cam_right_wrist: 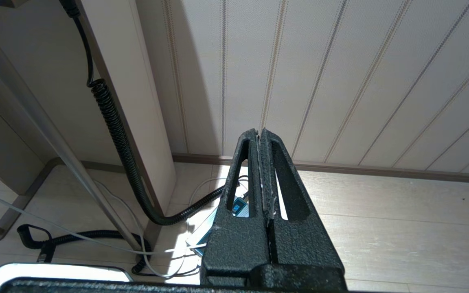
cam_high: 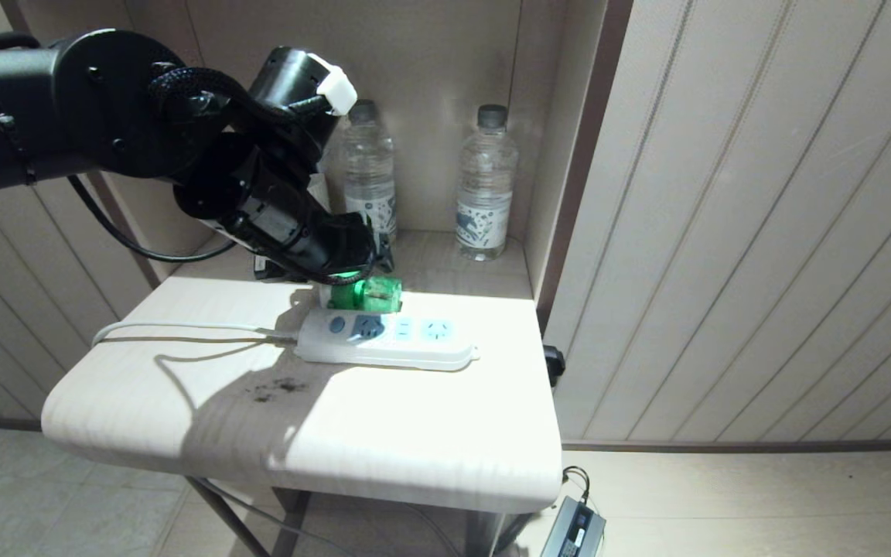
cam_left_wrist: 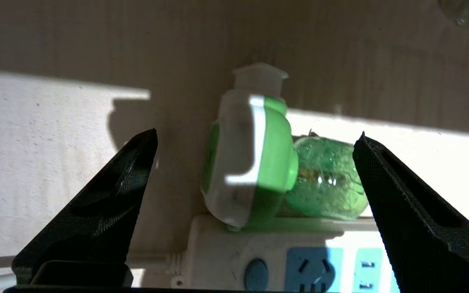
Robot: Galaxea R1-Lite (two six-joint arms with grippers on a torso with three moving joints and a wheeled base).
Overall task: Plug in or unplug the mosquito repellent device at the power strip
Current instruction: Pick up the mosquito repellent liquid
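A pale wood-grain side table (cam_high: 384, 433) with rounded edges stands in a panelled alcove, half in hard sunlight and half in shade. The left gripper (cam_left_wrist: 255, 162) reaches in from the left of the head view; its black wrist hides the tips and most of the mosquito repellent device (cam_high: 364, 295) there, leaving only a green patch showing. The wrist view fills this in: the device lies on its side on the tabletop, its green-and-white head resting against the far long edge of the power strip (cam_high: 384, 338), its translucent green bottle pointing along that edge. Its plug side is not clearly readable, and no prong is seen in a socket.

The claw stands wide, its two black textured fingers (cam_left_wrist: 108, 203) flanking the device with clear space on the left only, touching nothing. The strip is a long white bar with pale blue socket faces and a round button near its cord end; its white cord (cam_high: 182, 329) runs off the table's left edge. Bare tabletop lies in front of the strip, marked by a small dark smudge (cam_high: 275, 387). Behind, two clear plastic water bottles (cam_high: 486, 186) stand upright, the left one partly hidden by the arm.

The right gripper (cam_right_wrist: 262, 171) hangs low beside the table, fingers pressed together, over floorboards, a coiled black cable (cam_right_wrist: 116, 134) and a half-hidden adapter.
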